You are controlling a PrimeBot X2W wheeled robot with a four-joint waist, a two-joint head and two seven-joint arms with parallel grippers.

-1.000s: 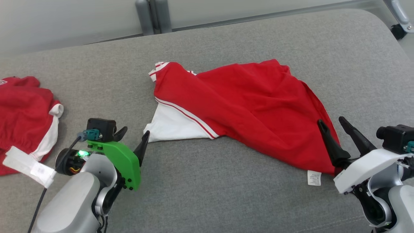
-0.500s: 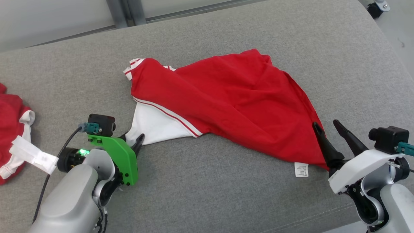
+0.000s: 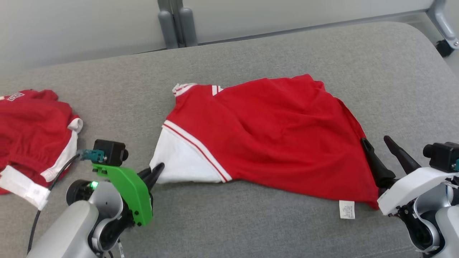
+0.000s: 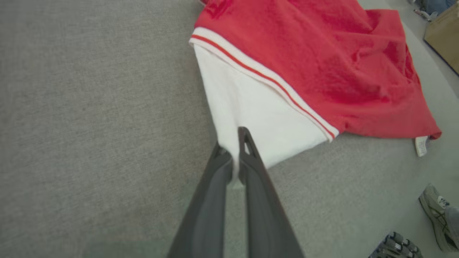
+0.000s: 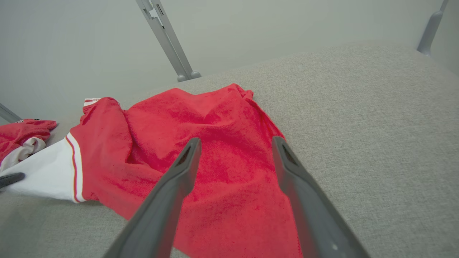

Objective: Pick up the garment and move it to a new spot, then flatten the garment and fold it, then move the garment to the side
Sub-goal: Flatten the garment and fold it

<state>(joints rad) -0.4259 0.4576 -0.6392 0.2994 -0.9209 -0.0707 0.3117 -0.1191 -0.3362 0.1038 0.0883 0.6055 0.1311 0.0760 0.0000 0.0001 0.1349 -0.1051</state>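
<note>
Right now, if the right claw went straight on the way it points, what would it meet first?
Probably the red garment: the open right claw points across its near right part, which lies on the grey cushion. How high the claw sits above the cloth is unclear.

Grey woven upholstered surface [image 3: 272, 50], rounded at the far-right corner, evenly lit. Plain pale wall [image 3: 71, 25] behind it, with grey metal posts [image 3: 178, 23] standing against it. Angled metal leg on a black caster [image 3: 445, 47] far right; cardboard box [image 4: 443, 39] beyond the surface's edge.
</note>
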